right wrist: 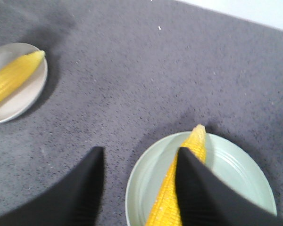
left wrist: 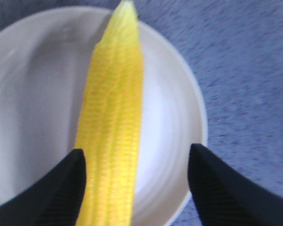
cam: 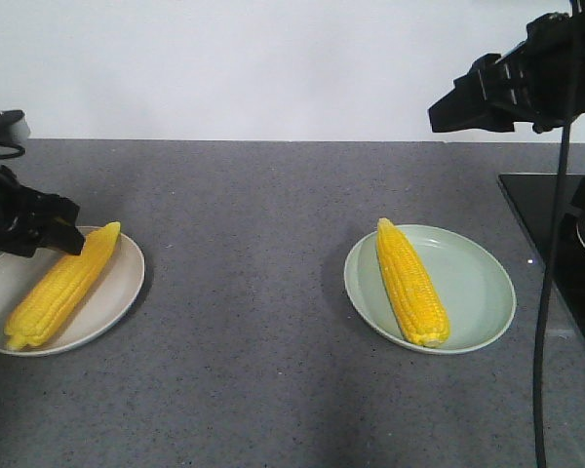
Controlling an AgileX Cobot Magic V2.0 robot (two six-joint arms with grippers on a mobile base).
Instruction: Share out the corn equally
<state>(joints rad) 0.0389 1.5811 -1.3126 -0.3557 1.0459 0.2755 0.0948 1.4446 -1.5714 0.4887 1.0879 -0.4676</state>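
One corn (cam: 63, 286) lies aslant on the white plate (cam: 117, 283) at the left, its tip pointing away. Another corn (cam: 411, 283) lies on the pale green plate (cam: 478, 283) at the right. My left gripper (cam: 73, 234) hovers low over the white plate by the cob's tip. In the left wrist view it (left wrist: 137, 160) is open, the corn (left wrist: 113, 117) beside the left finger on its plate (left wrist: 170, 117). My right gripper (cam: 448, 107) hangs high at the upper right. It (right wrist: 139, 155) is open and empty above the green plate (right wrist: 240, 169) and its corn (right wrist: 193, 146).
A grey speckled counter (cam: 263, 244) carries both plates, with a white wall behind. A black cooktop (cam: 556, 234) occupies the right edge, and a black cable (cam: 548, 312) hangs down in front of it. The white plate (right wrist: 23, 96) also shows far left in the right wrist view.
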